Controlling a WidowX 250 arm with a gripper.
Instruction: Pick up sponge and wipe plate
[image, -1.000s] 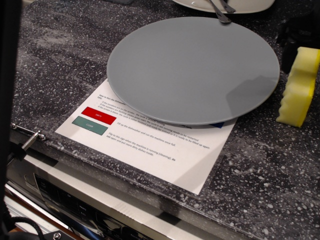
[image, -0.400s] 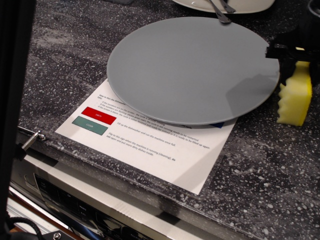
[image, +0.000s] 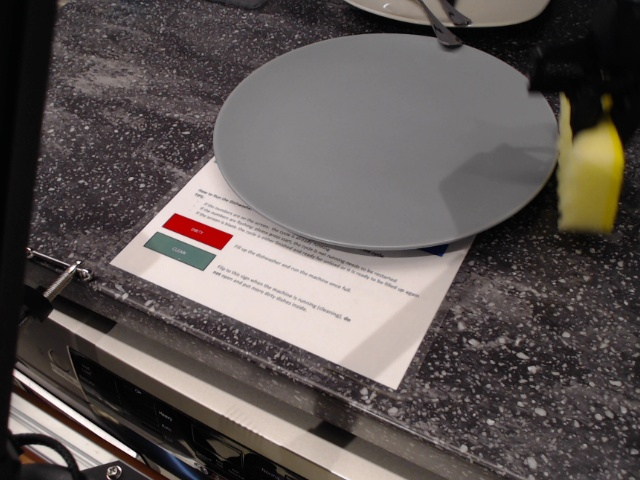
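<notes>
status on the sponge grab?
Gripper clamped on sponge, blurred mid-motion. Sponge at right edge of plate, not on it yet. Plate face bare, nothing in the way.

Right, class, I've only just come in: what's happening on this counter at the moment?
A robot's dark tool is at the top of the yellow sponge, right of the big grey plate. The picture is blurred there, so whether it grips is unclear. The plate rests partly on a printed sheet and has not yet been wiped.

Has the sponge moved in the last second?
Yes. The sponge has turned and now looks blurred, its left edge nearer the grey plate rim, with the dark claw on its top.
</notes>
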